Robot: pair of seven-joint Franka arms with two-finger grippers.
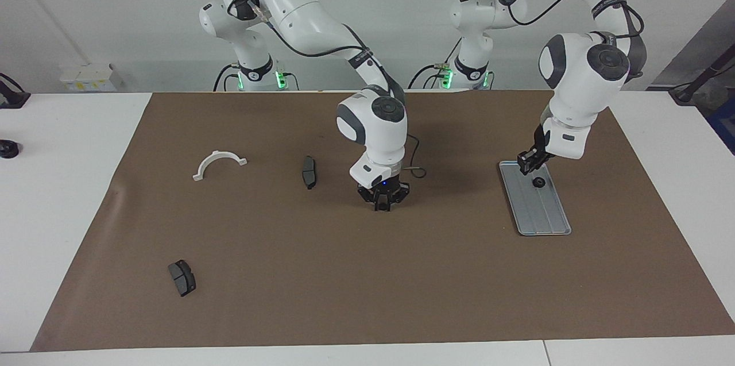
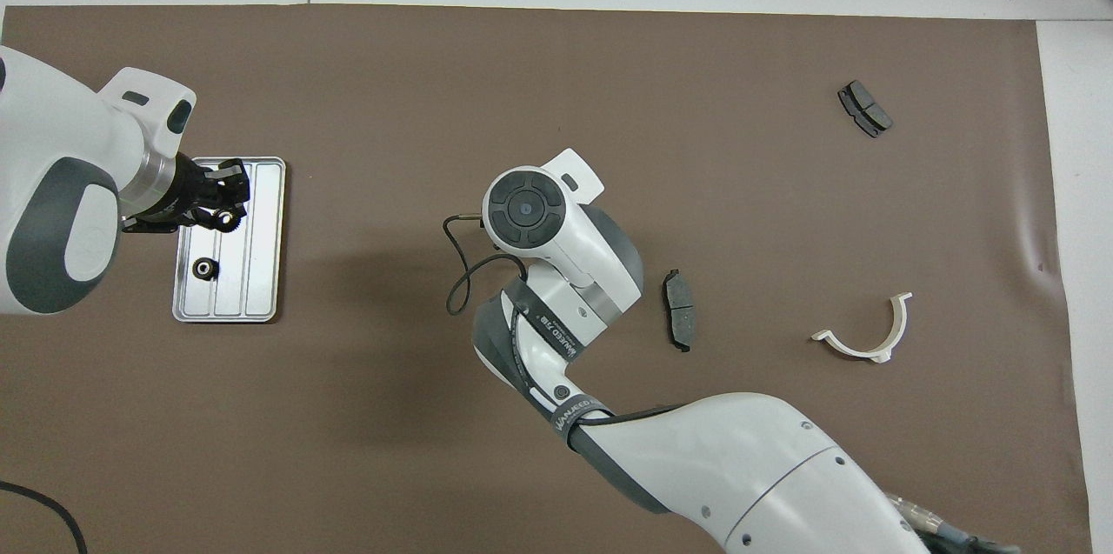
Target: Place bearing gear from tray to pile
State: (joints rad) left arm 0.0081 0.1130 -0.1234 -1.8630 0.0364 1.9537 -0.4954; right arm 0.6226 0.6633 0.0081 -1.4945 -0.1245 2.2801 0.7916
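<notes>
The silver tray point(image 1: 545, 216) lies on the brown mat toward the left arm's end, also in the overhead view point(image 2: 261, 276). One black gear point(image 1: 538, 182) rests on it near the robots' end, also in the overhead view point(image 2: 204, 269). My left gripper point(image 1: 526, 169) hangs over the tray, shut on a second black gear point(image 2: 228, 218) with a shiny centre. My right gripper point(image 1: 382, 207) is down at the mat's middle, its fingers drawn together on a small black gear that they mostly hide. No group of gears shows. In the overhead view the right wrist covers its gripper.
A dark brake pad point(image 1: 309, 172) lies beside the right gripper, toward the right arm's end. A white half-ring point(image 1: 219, 164) lies farther that way. Another brake pad point(image 1: 182, 277) lies far from the robots. A thin cable point(image 2: 461, 276) loops by the right wrist.
</notes>
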